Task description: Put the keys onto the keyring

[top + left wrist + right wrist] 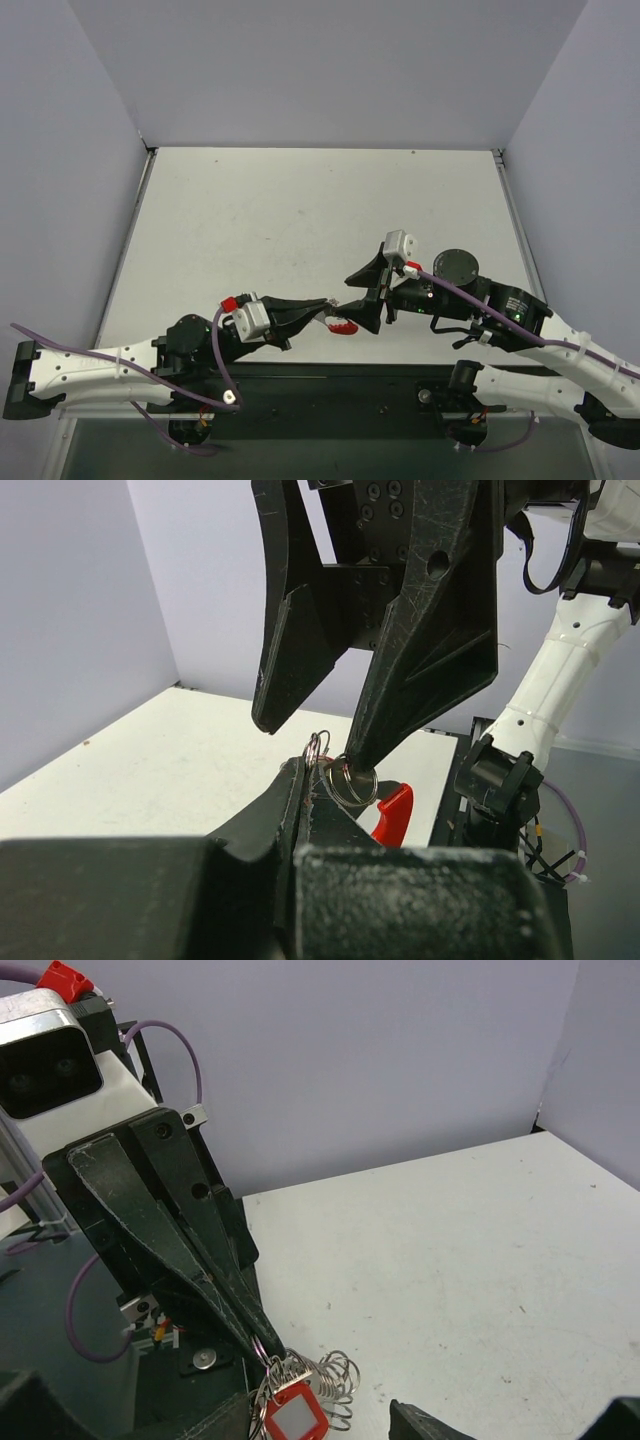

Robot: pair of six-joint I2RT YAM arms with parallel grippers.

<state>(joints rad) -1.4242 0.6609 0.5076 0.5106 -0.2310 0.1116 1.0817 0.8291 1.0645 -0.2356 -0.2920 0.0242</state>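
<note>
My left gripper (325,307) is shut on the thin silver wire rings of the keyring (345,780). Its tips also show in the right wrist view (255,1335). The red curved clip (393,813) hangs just beyond and below my left fingertips (300,780). The bunch shows red in the top view (343,326). The key, a tiny red tag with a pale centre (295,1417), hangs among the silver rings (340,1380) right under those tips. My right gripper (357,297) is open, facing the left one. One of its fingertips (352,760) touches a ring.
The white table (300,220) stretches away behind the grippers, with grey walls on three sides. A black base plate (330,385) runs along the near edge under both arms. The right arm's white link (560,670) and purple cables stand at the right.
</note>
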